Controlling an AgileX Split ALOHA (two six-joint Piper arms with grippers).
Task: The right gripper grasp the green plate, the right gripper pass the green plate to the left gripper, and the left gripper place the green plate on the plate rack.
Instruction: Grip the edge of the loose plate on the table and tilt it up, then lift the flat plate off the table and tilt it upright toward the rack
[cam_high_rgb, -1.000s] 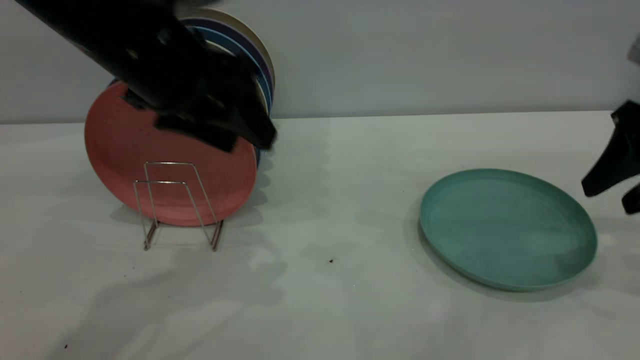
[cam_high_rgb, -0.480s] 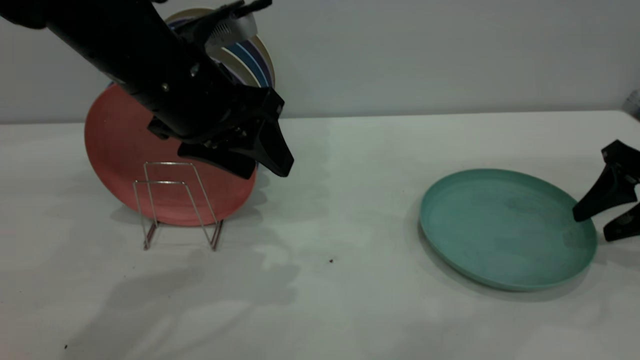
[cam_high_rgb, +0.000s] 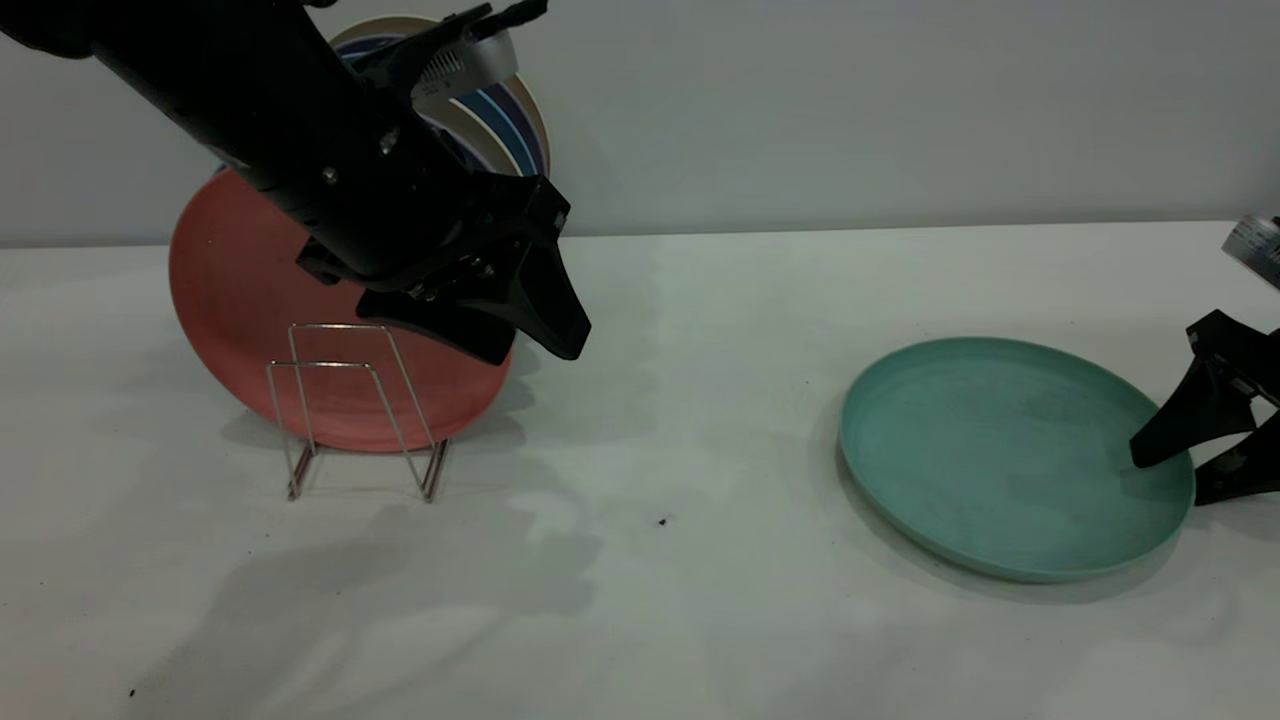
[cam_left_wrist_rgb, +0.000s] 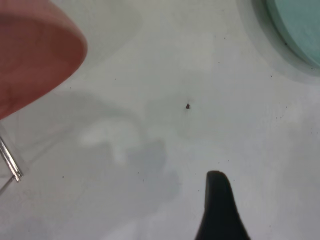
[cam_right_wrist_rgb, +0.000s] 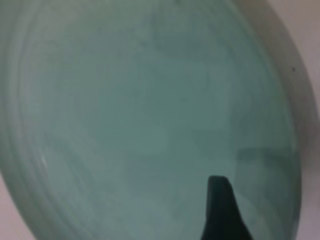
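The green plate (cam_high_rgb: 1015, 455) lies flat on the white tabletop (cam_high_rgb: 680, 600), over on the right side, well apart from the plate rack (cam_high_rgb: 355, 410). The right gripper (cam_high_rgb: 1165, 478) is down at the plate's right edge, fingers parted: the upper finger (cam_high_rgb: 1185, 425) sits over the inside of the plate, the lower one outside the rim, so the rim lies between them. Not clamped, nothing lifted. From the right wrist view, a single black fingertip (cam_right_wrist_rgb: 220, 210) points across the plate's teal inner face.

Over on the left, the left gripper (cam_high_rgb: 545, 335) hangs above the tabletop, just in front of the salmon-pink plate (cam_high_rgb: 260, 310) standing in the rack. It holds nothing; its fingers are spread. Behind the pink plate, blue plates (cam_high_rgb: 505, 115) stand upright against the wall. A dark speck (cam_high_rgb: 661, 521) sits on the tabletop between rack and green plate.
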